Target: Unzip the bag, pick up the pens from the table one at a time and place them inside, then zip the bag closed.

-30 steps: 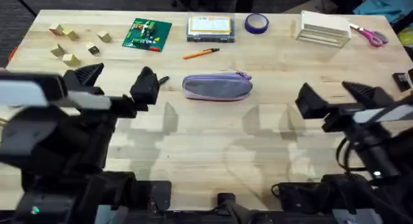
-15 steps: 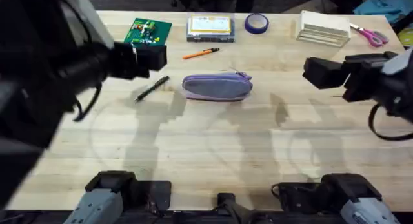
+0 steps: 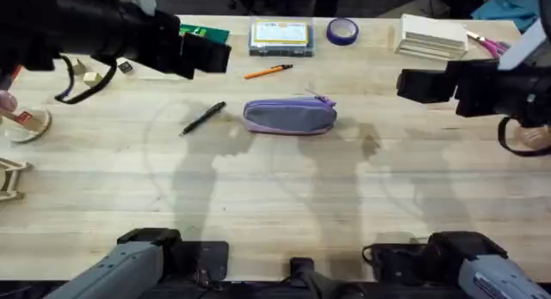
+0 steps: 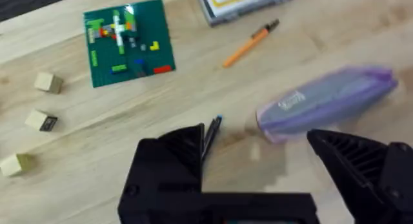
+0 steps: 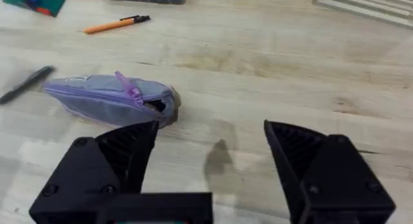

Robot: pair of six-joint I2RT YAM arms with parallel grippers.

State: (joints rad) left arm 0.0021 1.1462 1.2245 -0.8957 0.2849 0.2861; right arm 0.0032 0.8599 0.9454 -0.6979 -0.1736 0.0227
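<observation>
The lilac bag (image 3: 289, 115) lies in the middle of the table (image 3: 284, 204), its zipper pull (image 5: 129, 87) lying on top near one end. Just beyond it lies the orange pen (image 3: 268, 71), and the black pen (image 3: 202, 118) lies to its left. My left gripper (image 3: 207, 53) hovers high over the far left, open and empty. In the left wrist view the bag (image 4: 329, 101) and the black pen (image 4: 211, 130) show between the gripper's open fingers (image 4: 171, 166). To the right of the bag, my right gripper (image 3: 422, 84) is also open, with the bag (image 5: 113, 98) ahead of it.
Along the far edge stand a green baseplate (image 3: 202, 32), a clear box with a yellow label (image 3: 280, 36), a purple tape roll (image 3: 342, 30), a white stack (image 3: 430, 36) and pink scissors (image 3: 492, 46). Wooden blocks (image 3: 90, 75) lie at the far left.
Both arms have risen and swung toward the far side. The left gripper has left the black pen's spot, so the pen now lies uncovered. The bag and the pens have not moved.
</observation>
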